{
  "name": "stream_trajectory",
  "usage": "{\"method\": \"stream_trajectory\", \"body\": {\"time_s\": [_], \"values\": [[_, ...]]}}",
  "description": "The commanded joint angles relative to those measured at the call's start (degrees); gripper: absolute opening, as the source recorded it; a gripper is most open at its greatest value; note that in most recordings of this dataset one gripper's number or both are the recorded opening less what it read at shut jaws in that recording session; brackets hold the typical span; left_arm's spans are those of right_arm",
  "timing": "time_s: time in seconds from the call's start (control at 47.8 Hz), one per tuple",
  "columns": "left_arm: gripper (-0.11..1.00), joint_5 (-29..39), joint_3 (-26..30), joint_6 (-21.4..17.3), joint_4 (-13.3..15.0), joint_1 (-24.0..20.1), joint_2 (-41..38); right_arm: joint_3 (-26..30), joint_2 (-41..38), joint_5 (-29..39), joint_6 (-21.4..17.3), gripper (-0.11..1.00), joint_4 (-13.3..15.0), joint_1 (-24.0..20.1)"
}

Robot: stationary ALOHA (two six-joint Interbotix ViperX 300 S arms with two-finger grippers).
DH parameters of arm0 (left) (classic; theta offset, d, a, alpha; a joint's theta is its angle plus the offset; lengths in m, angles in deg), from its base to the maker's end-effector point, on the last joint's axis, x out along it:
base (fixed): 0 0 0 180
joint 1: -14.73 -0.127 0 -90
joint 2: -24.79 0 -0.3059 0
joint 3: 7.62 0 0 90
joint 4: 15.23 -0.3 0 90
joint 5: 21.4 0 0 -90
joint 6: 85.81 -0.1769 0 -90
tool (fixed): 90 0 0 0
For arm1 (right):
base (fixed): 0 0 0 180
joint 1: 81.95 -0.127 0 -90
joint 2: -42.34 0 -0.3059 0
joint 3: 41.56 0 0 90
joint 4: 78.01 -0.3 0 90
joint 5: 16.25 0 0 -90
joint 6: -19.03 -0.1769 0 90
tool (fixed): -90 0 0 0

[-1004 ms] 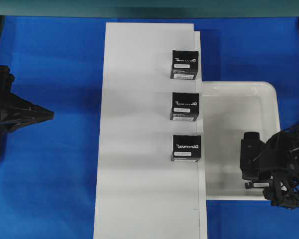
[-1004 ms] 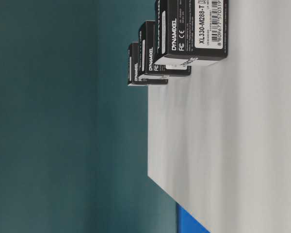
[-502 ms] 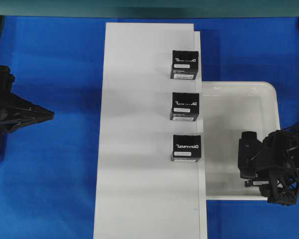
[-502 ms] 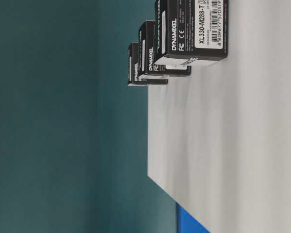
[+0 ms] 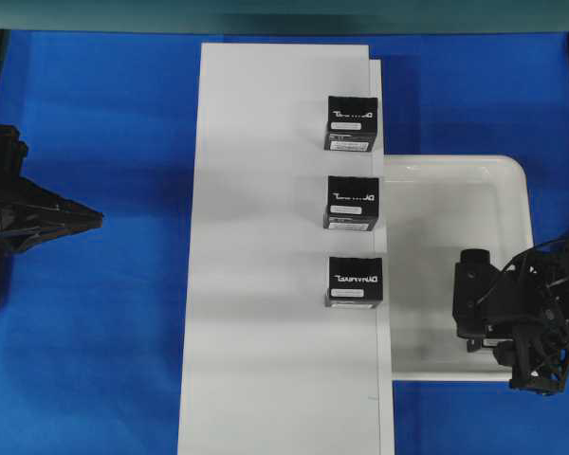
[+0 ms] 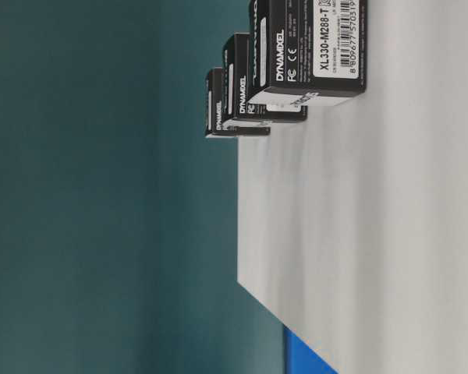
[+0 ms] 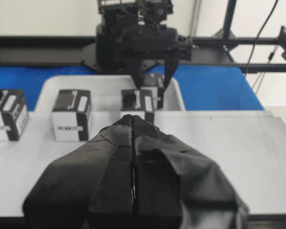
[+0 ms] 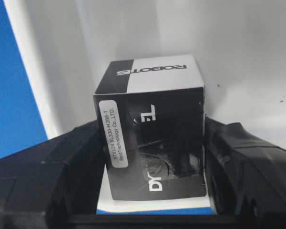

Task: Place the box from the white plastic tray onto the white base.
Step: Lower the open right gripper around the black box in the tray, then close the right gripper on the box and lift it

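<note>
The box [image 5: 472, 284], a small black cuboid with a white sticker, sits at the near right of the white plastic tray [image 5: 446, 180]. My right gripper [image 5: 465, 305] is over it. In the right wrist view the fingers [image 8: 76, 162] press both sides of the box [image 8: 148, 95], so the gripper [image 8: 150, 124] is shut on it. The white base [image 5: 266, 284] lies left of the tray. My left gripper [image 5: 100, 217] is shut and empty over the blue table, far left of the base. The left wrist view shows it [image 7: 133, 117] pointing across the base at the box [image 7: 156, 89].
Three black boxes with large white lettering [image 5: 352, 121] [image 5: 352, 201] [image 5: 355, 281] stand in a row along the base's right edge, next to the tray. They also show in the table-level view [image 6: 308, 47]. Blue cloth [image 5: 104, 332] surrounds everything.
My right gripper has closed around the box in the tray. The left arm and the three lettered boxes have not moved.
</note>
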Motion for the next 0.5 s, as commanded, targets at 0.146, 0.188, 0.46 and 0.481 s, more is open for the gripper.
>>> {"method": "stream_trajectory", "body": {"time_s": [0.146,0.188,0.46,0.481], "values": [[-0.07,0.4,1.5,0.1,-0.1,0.1,-0.4,5.3,5.0,7.9,-0.1,0.59,-1.1,0.2],[-0.07,0.4,1.5,0.2,-0.1,0.0,-0.4,6.5,6.5,10.7,-0.1,0.59,-1.1,0.1],[-0.07,0.4,1.5,0.2,-0.1,0.1,-0.4,14.9,19.2,27.3,-0.6,0.59,-1.2,0.2],[-0.07,0.4,1.6,0.2,-0.1,0.1,-0.4,15.6,20.1,28.1,-0.9,0.59,-1.2,0.2]]}}
